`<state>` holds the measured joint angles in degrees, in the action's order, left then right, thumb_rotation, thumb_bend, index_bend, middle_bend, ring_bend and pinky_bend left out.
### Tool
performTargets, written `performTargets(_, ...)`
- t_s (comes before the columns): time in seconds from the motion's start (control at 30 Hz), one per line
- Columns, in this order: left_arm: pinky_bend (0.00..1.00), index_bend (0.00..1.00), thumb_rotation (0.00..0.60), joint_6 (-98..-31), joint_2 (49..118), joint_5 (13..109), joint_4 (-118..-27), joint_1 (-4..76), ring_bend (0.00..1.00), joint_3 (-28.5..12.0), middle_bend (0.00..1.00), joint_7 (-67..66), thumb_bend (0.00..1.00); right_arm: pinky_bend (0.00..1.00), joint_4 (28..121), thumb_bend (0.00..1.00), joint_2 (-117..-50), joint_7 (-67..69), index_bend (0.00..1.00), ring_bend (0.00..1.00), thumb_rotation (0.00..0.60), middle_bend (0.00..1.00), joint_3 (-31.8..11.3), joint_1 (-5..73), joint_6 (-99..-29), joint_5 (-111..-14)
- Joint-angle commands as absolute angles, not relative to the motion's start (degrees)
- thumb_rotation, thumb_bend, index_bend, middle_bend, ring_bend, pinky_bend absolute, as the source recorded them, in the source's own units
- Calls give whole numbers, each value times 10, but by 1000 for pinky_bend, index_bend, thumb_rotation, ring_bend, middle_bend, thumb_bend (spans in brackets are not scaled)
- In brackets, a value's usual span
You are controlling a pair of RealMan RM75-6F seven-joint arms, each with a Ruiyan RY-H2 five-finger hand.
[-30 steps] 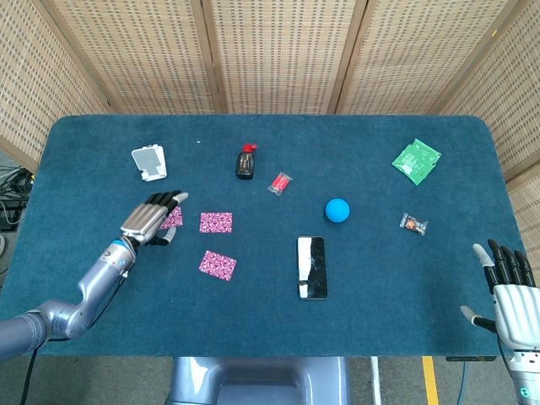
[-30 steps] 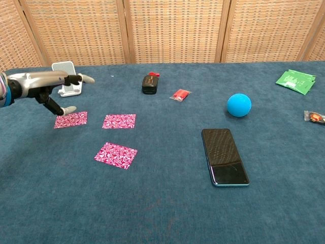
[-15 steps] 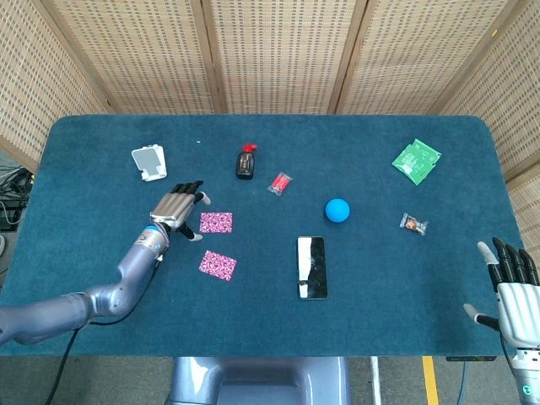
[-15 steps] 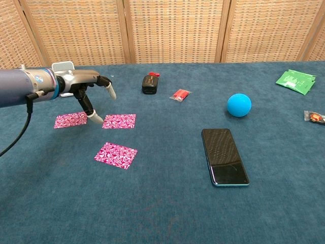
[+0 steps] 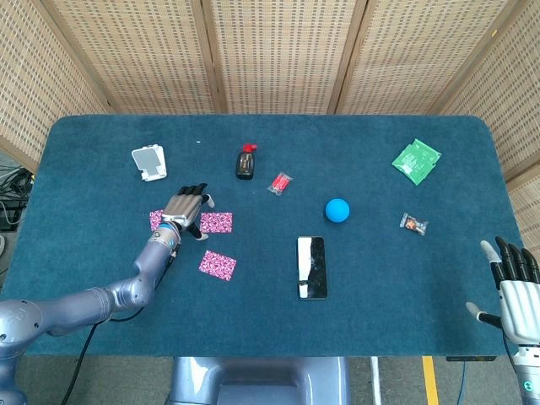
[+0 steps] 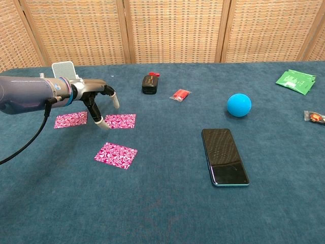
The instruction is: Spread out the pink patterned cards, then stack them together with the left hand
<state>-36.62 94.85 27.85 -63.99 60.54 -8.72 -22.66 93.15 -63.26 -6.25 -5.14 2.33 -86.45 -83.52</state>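
Table: blue felt top, wicker screens behind it.
Left arm: grey, reaches in from the lower left across the felt toward the cards.
Left hand: over the left end of the middle card, fingers spread and pointing down; chest view shows it holding nothing, one fingertip at or just above the card's left edge; contact cannot be told.
Right hand: at the lower right corner off the table edge, fingers apart and pointing forward, holding nothing.
Phone: black, face up, lying lengthwise near the table centre, below the ball.
Left card: pink patterned, flat on the felt, partly hidden by the hand in the head view.
Middle card: pink patterned, flat, just right of the left card, apart from it.
Front card: pink patterned, flat, slightly turned, nearer the robot than the other two, touching neither.
Green packet: far right, near the back.
White stand: back left, beyond the cards.
Ball: blue, right of centre.
Black bottle: red cap, lying down, back centre.
Red wrapper: just right of the bottle.
Small sweet: clear wrapper, right of the ball.
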Motion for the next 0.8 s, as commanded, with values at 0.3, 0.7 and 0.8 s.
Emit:
performTargets(0.3, 0, 328, 600, -366, 986, 273, -603, 620, 0, -91, 0, -233, 199, 0, 931, 0, -632, -62, 0, 0, 600, 0, -52, 25, -860, -831)
performTargets(0.7, 0, 347, 600, -371, 1014, 256, -574, 629, 0, -95, 0, -254, 230, 0, 927, 0, -630, -56, 0, 0, 600, 0, -53, 28, -853, -824)
performTargets(0.8, 0, 378, 600, -371, 1016, 252, -570, 628, 0, -96, 0, -257, 230, 0, 927, 0, -631, -57, 0, 0, 600, 0, -52, 29, -851, -823)
